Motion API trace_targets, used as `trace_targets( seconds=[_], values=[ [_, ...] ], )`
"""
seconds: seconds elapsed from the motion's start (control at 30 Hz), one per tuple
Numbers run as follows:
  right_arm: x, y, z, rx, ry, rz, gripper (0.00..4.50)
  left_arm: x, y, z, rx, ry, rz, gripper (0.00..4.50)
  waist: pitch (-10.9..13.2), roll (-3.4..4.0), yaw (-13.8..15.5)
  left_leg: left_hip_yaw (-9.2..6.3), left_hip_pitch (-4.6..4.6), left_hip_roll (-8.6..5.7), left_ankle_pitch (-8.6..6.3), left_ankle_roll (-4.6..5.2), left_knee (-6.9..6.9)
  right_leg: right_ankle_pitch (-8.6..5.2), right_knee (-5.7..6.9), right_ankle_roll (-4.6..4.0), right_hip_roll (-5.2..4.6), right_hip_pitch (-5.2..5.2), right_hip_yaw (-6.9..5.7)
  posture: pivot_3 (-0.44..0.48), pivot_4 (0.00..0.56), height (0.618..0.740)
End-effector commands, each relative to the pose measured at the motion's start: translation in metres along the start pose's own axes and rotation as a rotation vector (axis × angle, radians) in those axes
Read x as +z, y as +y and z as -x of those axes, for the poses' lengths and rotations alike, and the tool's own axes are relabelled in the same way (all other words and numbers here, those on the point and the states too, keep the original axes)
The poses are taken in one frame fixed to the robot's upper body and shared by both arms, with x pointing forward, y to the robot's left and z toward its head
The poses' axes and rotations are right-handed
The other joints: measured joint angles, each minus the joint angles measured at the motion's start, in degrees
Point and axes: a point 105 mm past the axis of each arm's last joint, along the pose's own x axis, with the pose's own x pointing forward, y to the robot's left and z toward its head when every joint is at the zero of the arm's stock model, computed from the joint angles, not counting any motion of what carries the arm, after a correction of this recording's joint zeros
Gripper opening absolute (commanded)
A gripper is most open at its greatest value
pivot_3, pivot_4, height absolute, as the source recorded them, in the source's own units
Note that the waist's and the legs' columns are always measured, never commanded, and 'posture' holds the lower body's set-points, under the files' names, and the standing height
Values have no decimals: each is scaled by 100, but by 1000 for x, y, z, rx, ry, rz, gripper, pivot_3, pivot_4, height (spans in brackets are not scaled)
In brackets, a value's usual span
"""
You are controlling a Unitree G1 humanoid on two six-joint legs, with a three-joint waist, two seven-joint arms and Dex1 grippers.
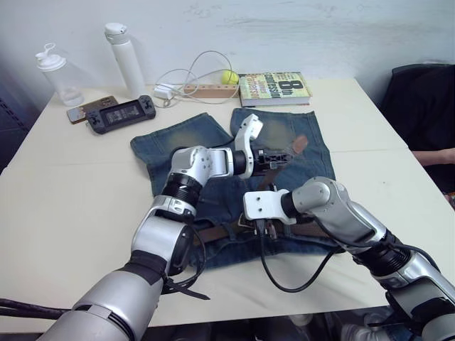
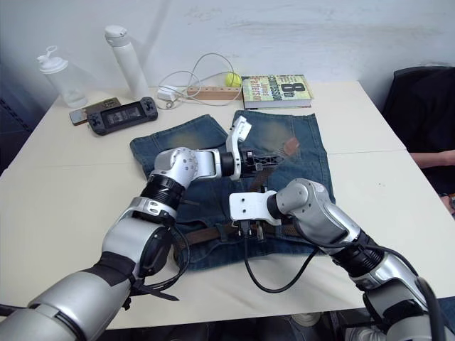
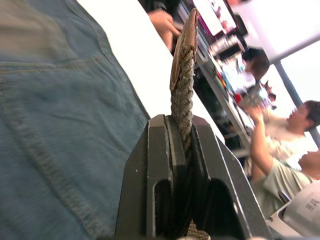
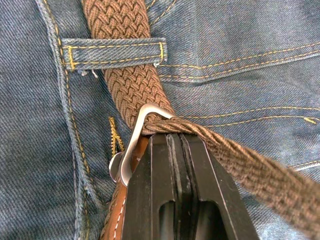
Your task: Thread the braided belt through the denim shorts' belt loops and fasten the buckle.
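Observation:
The denim shorts (image 1: 178, 142) lie flat on the white table (image 1: 64, 206), waistband toward me. The braided belt (image 1: 213, 231) runs along the waistband and under a belt loop (image 4: 115, 52). My right gripper (image 4: 175, 137) is shut at the silver buckle (image 4: 137, 130), where the strap passes through the frame and slants away. My left gripper (image 3: 182, 122) is held above the shorts' legs, shut on the belt's free end, and the lighter brown tip (image 1: 300, 144) sticks out beyond its fingers.
At the table's far edge are a book (image 1: 274, 89), a yellow ball (image 1: 229, 77), a white cable (image 1: 192, 71), a handheld game console (image 1: 121, 114), a phone (image 1: 89, 108) and two bottles (image 1: 124, 60). A person's arm (image 1: 434, 156) shows at the right edge.

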Motion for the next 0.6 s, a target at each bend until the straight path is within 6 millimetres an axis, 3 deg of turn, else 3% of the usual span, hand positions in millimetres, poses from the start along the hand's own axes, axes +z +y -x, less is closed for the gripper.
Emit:
trace_targets(
  seconds=[0.03, 0.13, 0.23, 0.47, 0.57, 0.6],
  values=[
    [-41, 69, -38, 282, 122, -147, 115, 34, -60, -20, -198, -66, -202, 0, -1, 2, 1, -1, 0, 0, 0, 0, 0, 0, -1, 1, -1, 1, 0, 0, 150, 740],
    [-39, 68, -38, 277, 113, -139, 115, 20, -66, -35, -232, -12, -190, 0, -5, 8, 13, -2, 1, -1, 0, 1, -1, 1, -5, 2, -1, 4, -2, 0, 150, 740],
    [-41, 61, -35, 233, 114, -149, 115, 22, -62, -32, -226, -15, -193, 0, -7, 12, 26, -4, 1, -2, 1, 2, -2, 3, -8, 5, -3, 5, -2, 0, 150, 740],
    [-49, 37, -9, 91, 70, -250, 115, 23, -25, 8, -122, -36, -197, 0, 2, 28, 86, -4, -3, -7, 4, 8, -7, 5, -9, 9, -6, 2, 5, 0, 150, 740],
    [-46, 26, 10, 34, 14, -307, 115, 22, -19, 25, -81, -69, -203, 0, 12, 39, 148, -8, -14, -8, 6, 12, -10, 5, -14, 9, -7, -5, 5, 0, 150, 740],
    [-32, 19, 21, 13, -91, -404, 115, 21, -18, 32, -59, -80, -222, 0, 14, 40, 164, -10, -20, -11, 7, 14, -10, 5, -16, 9, -9, -8, 4, 0, 150, 740]
  ],
)
